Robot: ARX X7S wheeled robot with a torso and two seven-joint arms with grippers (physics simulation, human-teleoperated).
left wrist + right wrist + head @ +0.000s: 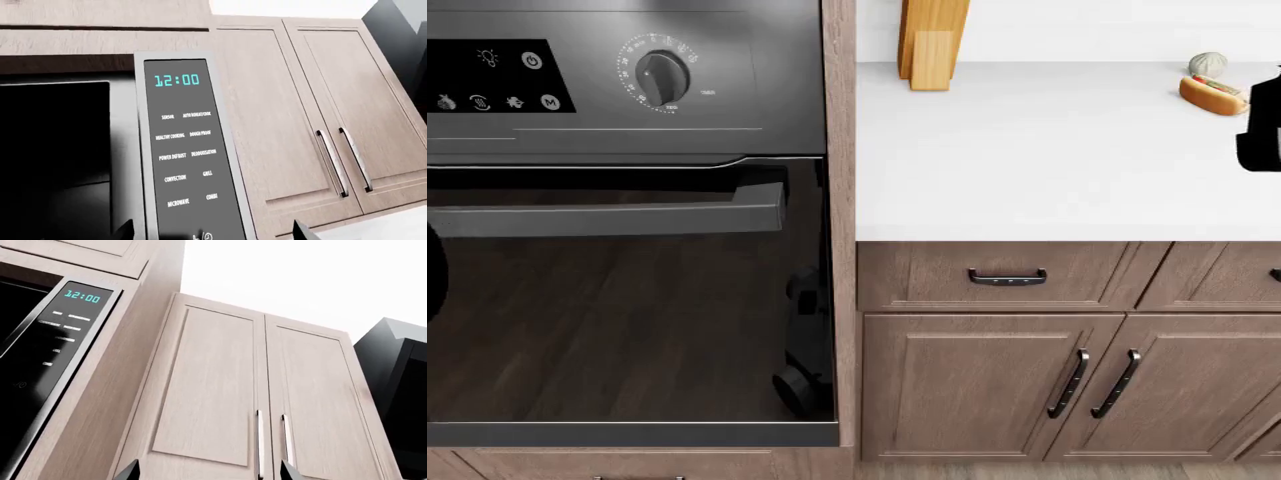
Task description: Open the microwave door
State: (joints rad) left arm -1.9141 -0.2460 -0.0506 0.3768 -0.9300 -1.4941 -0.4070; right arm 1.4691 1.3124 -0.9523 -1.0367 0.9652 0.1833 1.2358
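The microwave is built into light wood cabinetry. Its control panel (179,150) shows "12:00" in cyan above rows of white button labels. The door's dark glass (53,150) lies beside the panel, and a gap shows between them. My left gripper (213,234) is open close in front of the panel's lower end; only its two dark fingertips (124,231) show, with nothing between them. In the right wrist view the microwave (47,350) sits off to one side. My right gripper (208,472) is open and empty, facing the cabinet doors. The microwave is out of the head view.
Two wall cabinet doors with slim metal handles (343,162) stand next to the microwave. A black appliance (400,400) lies beyond them. The head view shows an oven (627,250), a white counter (1041,170) with a hot dog (1212,95) and wooden board (932,45), and drawers below.
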